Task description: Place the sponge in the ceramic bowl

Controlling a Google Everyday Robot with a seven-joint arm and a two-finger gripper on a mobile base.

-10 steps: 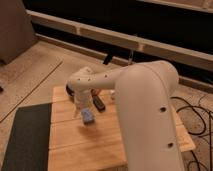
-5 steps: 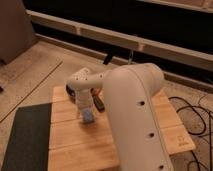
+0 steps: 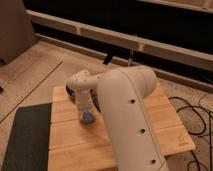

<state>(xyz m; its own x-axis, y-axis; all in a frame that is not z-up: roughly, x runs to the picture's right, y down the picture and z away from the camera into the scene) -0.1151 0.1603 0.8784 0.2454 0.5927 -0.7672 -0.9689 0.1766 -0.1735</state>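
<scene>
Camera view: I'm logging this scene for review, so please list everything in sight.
soft rectangular blue-grey sponge: one, blue-grey, on the table's left half, at the pincer's tip.
small round dark ceramic bowl: one, almost black, table's back-left area, mostly hidden behind the wrist.
dark oblong object: one, dark brown, just right of the wrist, partly hidden.
slatted wooden table: one, pale wood, centre.
flat dark mat: one, dark grey, on the floor left of the table.
thin cables: several, black, on the floor to the right.
speckled floor: beige, around the table.
bulky white robot arm: one, white, reaching from lower right across the table.
pincer: one, white, pointing down, low over the table.
</scene>
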